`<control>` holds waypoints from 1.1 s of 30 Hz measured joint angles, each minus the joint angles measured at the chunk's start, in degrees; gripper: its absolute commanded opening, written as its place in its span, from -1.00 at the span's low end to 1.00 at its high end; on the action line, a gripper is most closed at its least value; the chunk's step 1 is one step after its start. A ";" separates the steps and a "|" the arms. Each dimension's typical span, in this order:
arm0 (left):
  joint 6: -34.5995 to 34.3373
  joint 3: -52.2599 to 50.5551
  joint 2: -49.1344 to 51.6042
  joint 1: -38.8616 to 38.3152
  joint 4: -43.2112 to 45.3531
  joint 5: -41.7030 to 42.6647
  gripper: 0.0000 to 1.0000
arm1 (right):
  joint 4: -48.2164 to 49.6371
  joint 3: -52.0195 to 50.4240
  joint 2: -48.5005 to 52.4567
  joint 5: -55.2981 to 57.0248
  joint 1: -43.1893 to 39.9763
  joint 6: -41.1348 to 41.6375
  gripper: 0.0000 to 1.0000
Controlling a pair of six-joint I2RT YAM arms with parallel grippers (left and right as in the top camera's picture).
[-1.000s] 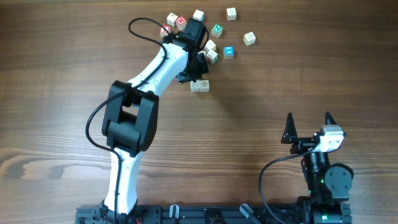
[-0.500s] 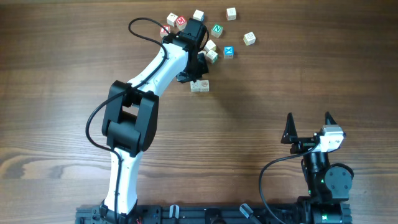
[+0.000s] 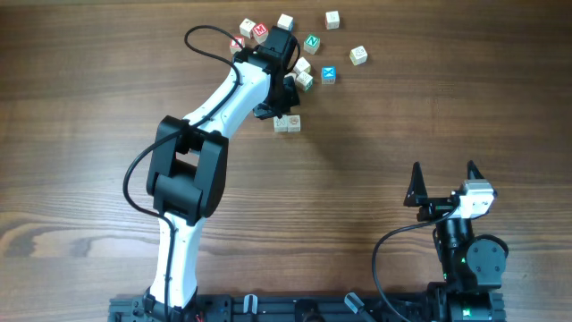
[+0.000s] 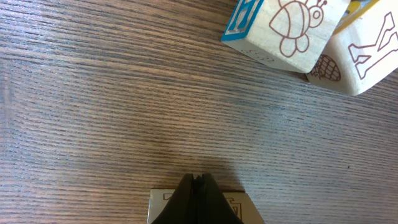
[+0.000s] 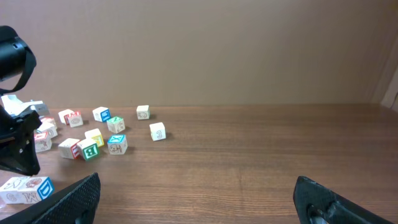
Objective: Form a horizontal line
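The horizontal line (image 3: pixel 288 123) is a short row of pale cubes below the loose pile; in the right wrist view the horizontal line (image 5: pixel 26 188) ends in a cyan-faced cube. My left gripper (image 3: pixel 284 113) is shut, holding nothing, with its tips at the row's far edge. In the left wrist view the left gripper (image 4: pixel 198 180) stands in front of a beige cube (image 4: pixel 163 206), hiding most of it. My right gripper (image 3: pixel 444 179) rests open and empty near the front right; in its own view the right gripper (image 5: pixel 199 199) has only bare wood between its jaws.
Several loose letter cubes lie scattered at the back: a red-lettered one (image 3: pixel 259 29), a green-lettered one (image 3: pixel 312 42), a cyan one (image 3: pixel 329 74) and pale ones (image 3: pixel 358 55). Two cubes (image 4: pixel 292 28) lie close ahead of the left gripper. The left arm (image 3: pixel 223 98) stretches diagonally across the table.
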 measured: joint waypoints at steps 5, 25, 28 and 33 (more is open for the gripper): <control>0.00 0.00 0.00 -0.17 -0.04 0.00 -0.92 | -0.02 0.00 0.00 0.00 0.00 0.00 0.99; 0.00 0.00 0.00 -0.83 -0.83 0.00 -0.92 | 0.00 0.00 0.00 0.00 0.00 0.00 0.99; 0.00 0.00 0.00 -0.83 -0.83 0.00 -0.92 | 0.00 0.00 0.00 0.00 0.00 0.00 0.99; 0.00 -0.04 0.00 -0.81 0.11 -0.02 -0.92 | 0.00 0.00 0.00 0.00 0.00 0.00 0.99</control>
